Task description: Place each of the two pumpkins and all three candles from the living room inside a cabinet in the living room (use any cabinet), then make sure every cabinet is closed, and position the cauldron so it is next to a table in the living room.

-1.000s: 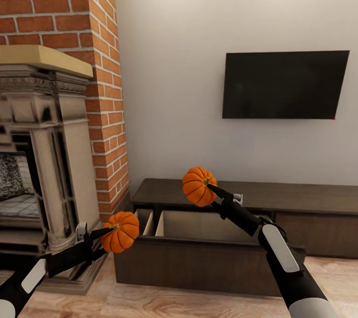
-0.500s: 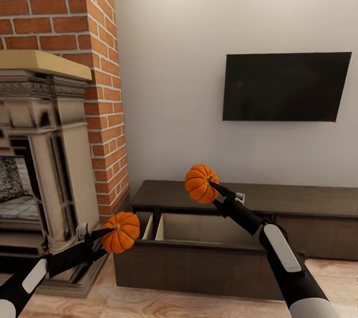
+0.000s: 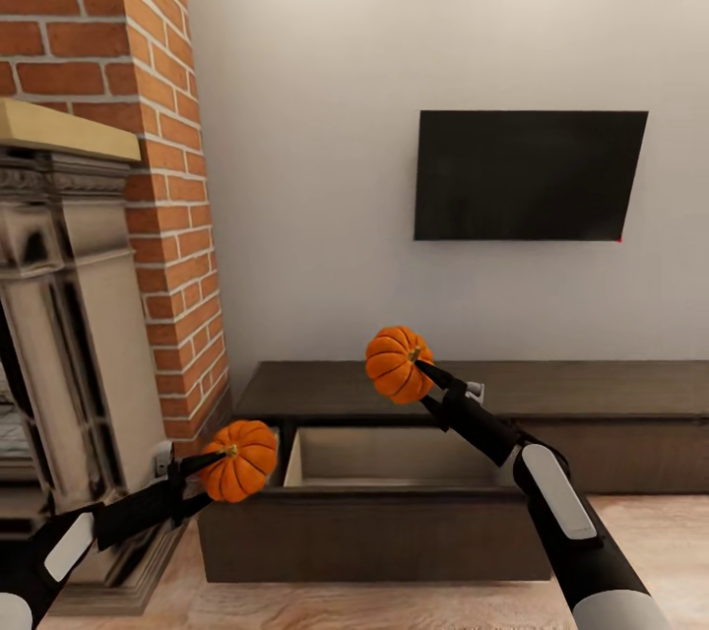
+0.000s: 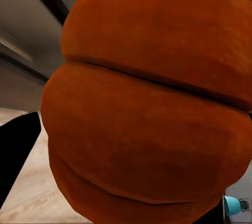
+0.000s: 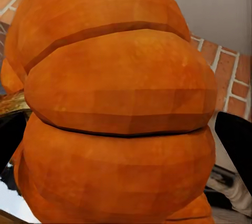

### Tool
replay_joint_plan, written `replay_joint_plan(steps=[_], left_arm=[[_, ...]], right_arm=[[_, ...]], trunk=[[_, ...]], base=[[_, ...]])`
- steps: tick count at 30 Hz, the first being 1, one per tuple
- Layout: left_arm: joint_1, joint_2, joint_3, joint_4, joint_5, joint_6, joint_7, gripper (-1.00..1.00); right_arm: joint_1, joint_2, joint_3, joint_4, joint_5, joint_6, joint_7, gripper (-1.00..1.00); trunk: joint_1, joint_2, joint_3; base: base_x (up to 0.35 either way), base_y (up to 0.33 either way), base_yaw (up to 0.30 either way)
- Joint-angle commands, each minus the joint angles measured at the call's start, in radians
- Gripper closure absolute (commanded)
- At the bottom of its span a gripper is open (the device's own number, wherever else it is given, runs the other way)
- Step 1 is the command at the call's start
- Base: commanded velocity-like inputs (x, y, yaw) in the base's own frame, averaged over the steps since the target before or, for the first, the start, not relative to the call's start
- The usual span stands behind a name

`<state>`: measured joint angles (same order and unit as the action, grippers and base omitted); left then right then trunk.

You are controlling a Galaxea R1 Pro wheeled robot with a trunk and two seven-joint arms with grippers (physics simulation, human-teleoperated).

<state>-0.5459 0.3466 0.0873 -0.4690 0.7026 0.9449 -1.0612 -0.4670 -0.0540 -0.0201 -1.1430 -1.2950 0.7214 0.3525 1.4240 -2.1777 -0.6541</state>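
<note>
I hold a ribbed orange pumpkin in each hand. My left gripper [image 3: 219, 459] is shut on one pumpkin [image 3: 239, 461] [image 4: 147, 103], low at the left, just off the open drawer's left front corner. My right gripper [image 3: 421, 372] is shut on the other pumpkin [image 3: 393, 364] [image 5: 115, 103], held up above the back of the drawer. The long dark-brown cabinet [image 3: 591, 394] runs along the wall, and one of its wide drawers [image 3: 374, 536] is pulled out toward me, its pale inside bare. Candles, cauldron and table are out of view.
A brick chimney column [image 3: 148, 167] and a carved stone fireplace [image 3: 69, 315] stand close on the left. A black TV [image 3: 527, 175] hangs on the white wall above the cabinet. Wooden floor [image 3: 640, 541] lies free to the right of the drawer.
The whole view has swung to the right: fireplace, cabinet and TV slid left in the picture. Both arms hold their pumpkins in the same pose.
</note>
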Motion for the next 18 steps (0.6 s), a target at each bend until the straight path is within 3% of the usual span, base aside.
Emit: replay_joint_plan(steps=[1, 18], left_arm=[[0.0, 0.0, 0.002, 0.0, -0.002, 0.003, 0.0, 1.0], [0.0, 0.001, 0.002, 0.0, -0.002, 0.003, 0.0, 1.0]], right_arm=[[-0.001, 0.0, -0.001, 0.001, -0.001, 0.006, 0.0, 1.0], [-0.001, 0.0, -0.002, 0.011, -0.003, 0.011, -0.002, 1.0]], trunk=[[-0.004, 0.007, 0.001], [-0.069, 0.126, 0.036]], base=[[0.0, 0.0, -0.217], [0.0, 0.0, -0.226]])
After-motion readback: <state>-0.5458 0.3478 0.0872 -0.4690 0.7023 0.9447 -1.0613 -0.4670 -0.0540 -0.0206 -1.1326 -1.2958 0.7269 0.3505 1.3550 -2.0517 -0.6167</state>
